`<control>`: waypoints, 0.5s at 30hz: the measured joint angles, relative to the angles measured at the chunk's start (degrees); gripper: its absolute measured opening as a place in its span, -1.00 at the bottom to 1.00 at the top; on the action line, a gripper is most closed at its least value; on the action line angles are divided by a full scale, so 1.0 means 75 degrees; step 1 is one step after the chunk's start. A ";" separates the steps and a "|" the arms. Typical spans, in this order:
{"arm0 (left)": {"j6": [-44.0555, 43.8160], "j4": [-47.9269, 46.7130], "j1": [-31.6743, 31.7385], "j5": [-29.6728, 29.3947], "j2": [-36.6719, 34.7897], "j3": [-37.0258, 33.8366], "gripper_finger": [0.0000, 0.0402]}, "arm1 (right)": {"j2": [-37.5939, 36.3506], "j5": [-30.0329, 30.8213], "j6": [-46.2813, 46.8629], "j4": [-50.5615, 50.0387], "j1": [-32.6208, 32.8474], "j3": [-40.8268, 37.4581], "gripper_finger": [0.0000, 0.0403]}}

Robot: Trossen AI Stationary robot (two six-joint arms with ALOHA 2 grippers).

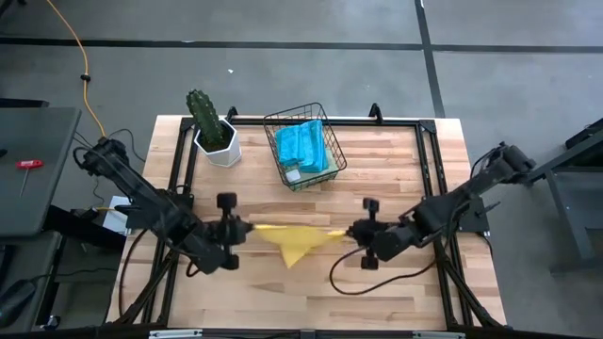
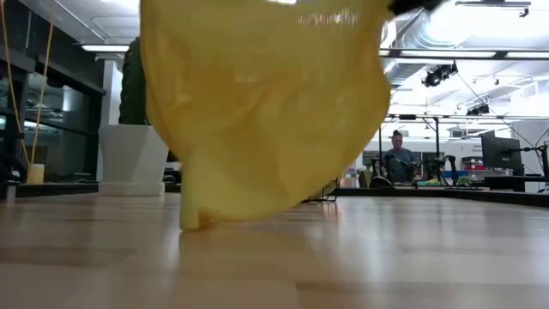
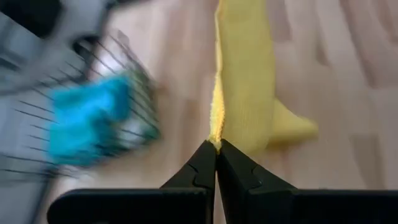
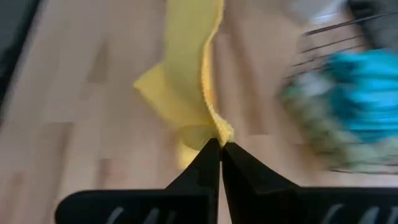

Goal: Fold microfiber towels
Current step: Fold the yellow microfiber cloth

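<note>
I have both claws on one yellow towel [image 1: 294, 242], stretched between them over the near middle of the desk [image 1: 396, 169]. My left claw [image 1: 241, 232] is at the towel's left end, its fingers pressed together on the hemmed edge; in the left wrist view the two dark fingertips [image 3: 205, 163] meet right at the yellow seam [image 3: 217, 118]. My right claw [image 1: 347, 233] is at the towel's right end, likewise pinching the cloth, and the right wrist view shows its tips closed on a bunched yellow corner [image 4: 222, 133]. Between the two grips the towel's top edge runs roughly level, left to right, while the rest of it sags in a loose point toward the near side of the desk. From the low view the yellow cloth [image 2: 257, 112] hangs large in front of the camera, and its lowest fold touches the wood. Farther back, near the centre, sits the black wire basket [image 1: 303, 149] with teal-blue towels [image 1: 303, 144] piled inside; something pale green lies under them, but I cannot tell what it is. To the left of the basket, at the far side, a cactus [image 1: 205, 113] stands in a white pot [image 1: 220, 146]. Across the room beyond the desk, a person [image 2: 396, 156] sits at a workstation.
</note>
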 joint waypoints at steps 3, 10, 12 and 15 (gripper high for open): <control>0.0518 -0.0643 0.0171 -0.0603 -0.0132 0.0682 -1.00 | 0.0092 0.0617 -0.0002 -0.1437 -0.0152 0.1112 -1.00; 0.1424 -0.1748 0.0925 -0.1980 -0.0424 0.1567 -1.00 | 0.0392 0.1359 -0.0309 -0.3636 -0.0895 0.2673 -1.00; 0.1679 -0.2025 0.1127 -0.2558 -0.0535 0.1591 -1.00 | 0.0420 0.1590 -0.0566 -0.3772 -0.1129 0.2897 -1.00; 0.1947 -0.2236 0.1344 -0.3250 -0.0667 0.1595 -1.00 | 0.0420 0.1920 -0.0981 -0.3768 -0.1401 0.3168 -1.00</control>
